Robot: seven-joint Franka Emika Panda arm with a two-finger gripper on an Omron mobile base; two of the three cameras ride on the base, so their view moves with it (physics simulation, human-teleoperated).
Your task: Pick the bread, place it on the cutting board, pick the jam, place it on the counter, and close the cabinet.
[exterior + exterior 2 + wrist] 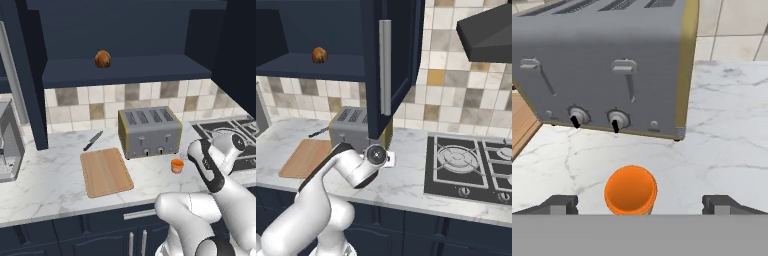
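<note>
The cabinet (125,30) hangs open over the bench (50,175), its navy door (388,65) swung out toward the room with the long silver handle facing forward, so the shelf inside is bare to reach. That makes sense for a job only partly done: the bread (103,59) sits alone on the cabinet shelf, left of centre, not yet brought down. Below it the tiled wall runs behind a white-grey veined marble top, with navy drawers underneath and a black hob (471,165) off to the right.

The grey toaster (149,131) stands at the back of the bench, and the cutting board (106,172) lies flat just left of it, bare, which I judge is where the roll belongs. A dark knife (93,140) rests beyond the board, near the wall.

The jam (177,165) stands upright on the marble, near side of the toaster's right end, apart from it. In the hand view the jar (631,190) sits between the two fingers (559,204), which are spread wide on either side and not touching it: released. The gripper (639,205) hovers close over the jar.
</note>
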